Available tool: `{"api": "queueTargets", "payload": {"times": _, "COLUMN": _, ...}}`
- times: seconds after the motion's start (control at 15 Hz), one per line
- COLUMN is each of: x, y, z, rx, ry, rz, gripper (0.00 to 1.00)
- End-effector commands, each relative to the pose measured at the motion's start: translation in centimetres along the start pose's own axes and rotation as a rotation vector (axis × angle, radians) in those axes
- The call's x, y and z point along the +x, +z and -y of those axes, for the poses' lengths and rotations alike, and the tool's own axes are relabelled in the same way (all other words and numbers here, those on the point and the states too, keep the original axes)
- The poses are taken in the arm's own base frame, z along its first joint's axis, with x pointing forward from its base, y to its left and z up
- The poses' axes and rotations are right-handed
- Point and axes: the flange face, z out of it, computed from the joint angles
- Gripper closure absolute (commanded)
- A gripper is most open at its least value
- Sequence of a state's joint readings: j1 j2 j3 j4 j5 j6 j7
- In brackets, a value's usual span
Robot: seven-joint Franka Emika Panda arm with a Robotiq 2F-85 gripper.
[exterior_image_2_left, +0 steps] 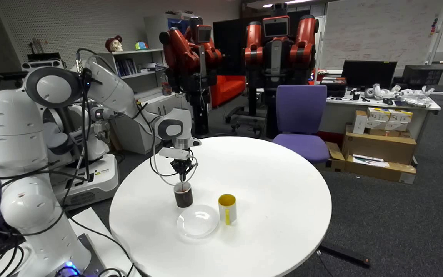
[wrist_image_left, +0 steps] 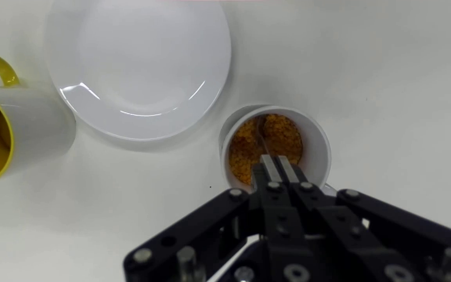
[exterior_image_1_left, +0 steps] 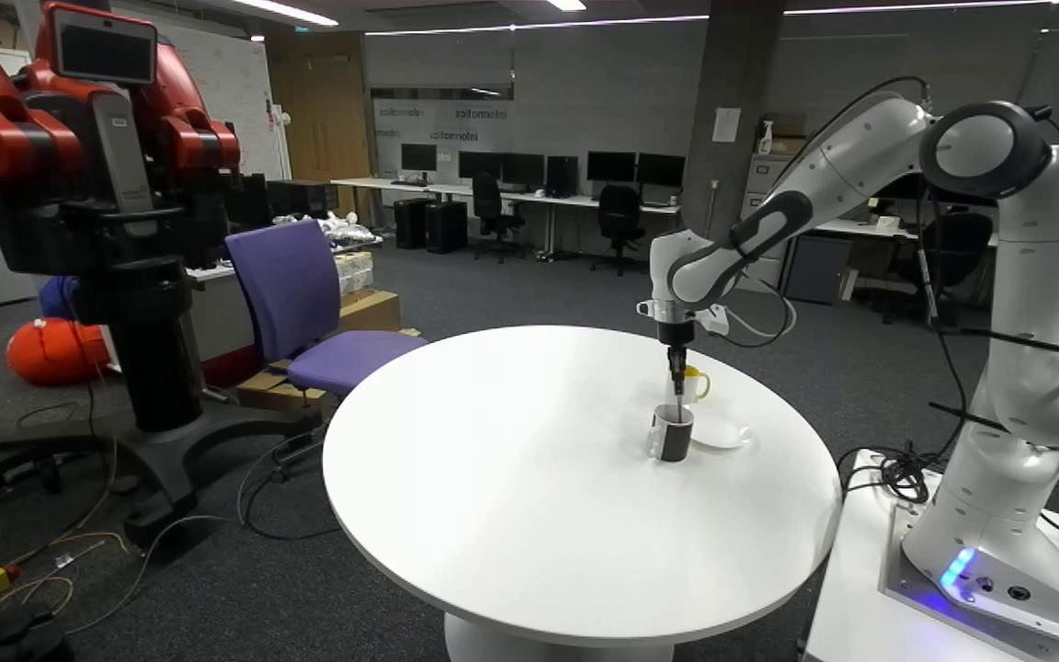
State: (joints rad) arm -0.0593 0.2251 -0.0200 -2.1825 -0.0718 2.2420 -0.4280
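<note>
Now: black two-fingered gripper [wrist_image_left: 275,159] clenched on slim metal spoon [wrist_image_left: 263,141], presumably light, stiff, slippery, best gripped high on handle; spoon tip among orange granules [wrist_image_left: 287,135] inside cylindrical dark-sided, white-lined mug [exterior_image_2_left: 184,197], near round white plate [wrist_image_left: 139,55] on white tabletop [exterior_image_2_left: 267,242].

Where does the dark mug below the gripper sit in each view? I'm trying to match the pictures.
In an exterior view: dark mug right of centre, lower half.
In an exterior view: dark mug left of centre, lower half.
Wrist view: dark mug just right of centre, partly hidden by the gripper.
Shared landmark: the white plate beside it.
</note>
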Motion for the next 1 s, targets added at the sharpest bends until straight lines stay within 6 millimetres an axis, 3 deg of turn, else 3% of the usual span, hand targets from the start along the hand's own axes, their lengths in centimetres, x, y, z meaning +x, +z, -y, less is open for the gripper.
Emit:
{"api": "queueTargets", "payload": {"times": 0.0, "x": 0.3, "y": -0.4, "z": -0.8, "rx": -0.032, "ry": -0.008, "rz": -0.019, "gripper": 0.99}}
{"api": "queueTargets", "payload": {"times": 0.4, "x": 1.4, "y": -0.1, "z": -1.4, "rx": -0.034, "ry": -0.023, "rz": -0.046, "gripper": 0.99}}
{"api": "queueTargets", "payload": {"times": 0.93, "x": 3.1, "y": 0.7, "z": -0.5, "rx": -0.024, "ry": -0.05, "rz": -0.072, "gripper": 0.99}}
